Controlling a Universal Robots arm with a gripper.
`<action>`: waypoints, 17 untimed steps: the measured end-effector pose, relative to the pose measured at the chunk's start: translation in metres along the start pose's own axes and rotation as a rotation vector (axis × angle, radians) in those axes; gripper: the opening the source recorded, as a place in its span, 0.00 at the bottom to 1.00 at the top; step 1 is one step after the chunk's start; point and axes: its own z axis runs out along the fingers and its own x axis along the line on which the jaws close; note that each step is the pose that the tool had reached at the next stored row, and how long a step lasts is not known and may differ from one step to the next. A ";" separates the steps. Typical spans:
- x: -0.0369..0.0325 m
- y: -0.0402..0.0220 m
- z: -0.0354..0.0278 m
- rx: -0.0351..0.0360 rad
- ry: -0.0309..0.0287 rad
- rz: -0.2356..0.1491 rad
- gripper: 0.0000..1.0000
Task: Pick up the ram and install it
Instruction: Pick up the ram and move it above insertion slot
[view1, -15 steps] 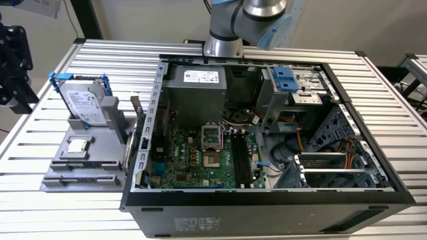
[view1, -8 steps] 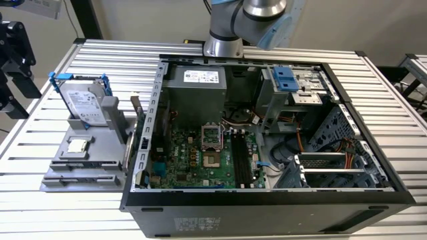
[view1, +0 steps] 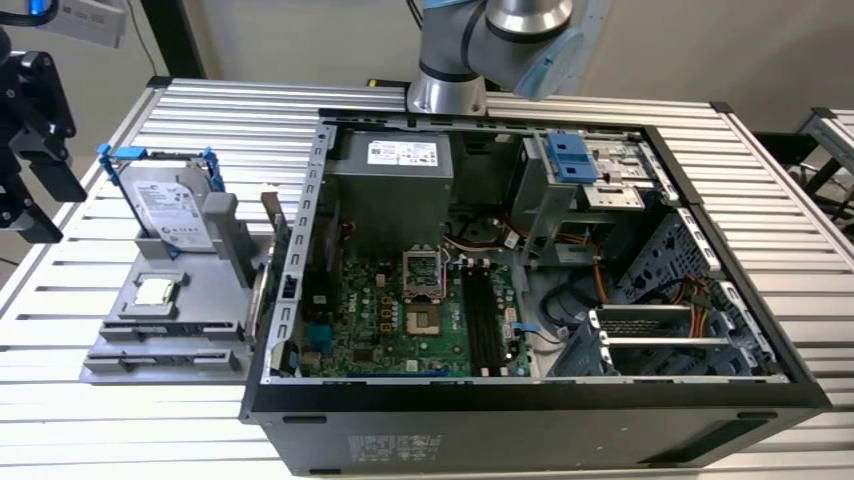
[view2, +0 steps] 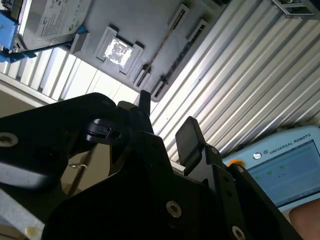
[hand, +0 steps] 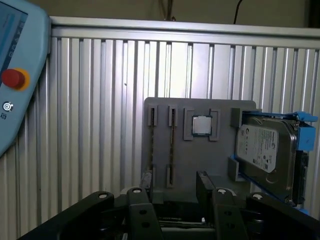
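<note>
In the exterior view we see the arm (view1: 451, 55) at the top centre, behind the open computer case (view1: 561, 410). Inside the case lies the motherboard (view1: 387, 320) with its long black slots (view1: 483, 318). On the exterior view's left the grey holder tray (view1: 134, 365) rests on the ribbed table (view1: 240, 110). The tray carries the hard drive (view1: 171, 210) in a blue frame and a small silver chip (view1: 156, 292). In the second wrist view the gripper (view2: 166, 117) hangs over the tray, its jaws wide apart with nothing between them. The ram (view2: 163, 44) stands on its edge in the tray slot just beside the chip, apart from the fingers (view2: 189, 135). In the first wrist view the ram (hand: 172, 145) is in that same slot, and a blue pendant (hand: 20, 65) shows at the side.
</note>
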 end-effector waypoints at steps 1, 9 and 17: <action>0.0000 0.0000 0.0006 -0.0001 0.0000 0.000 1.00; 0.0001 -0.0001 0.0061 0.0000 0.0000 0.000 1.00; 0.0002 -0.0002 0.0120 0.0000 0.0000 0.000 1.00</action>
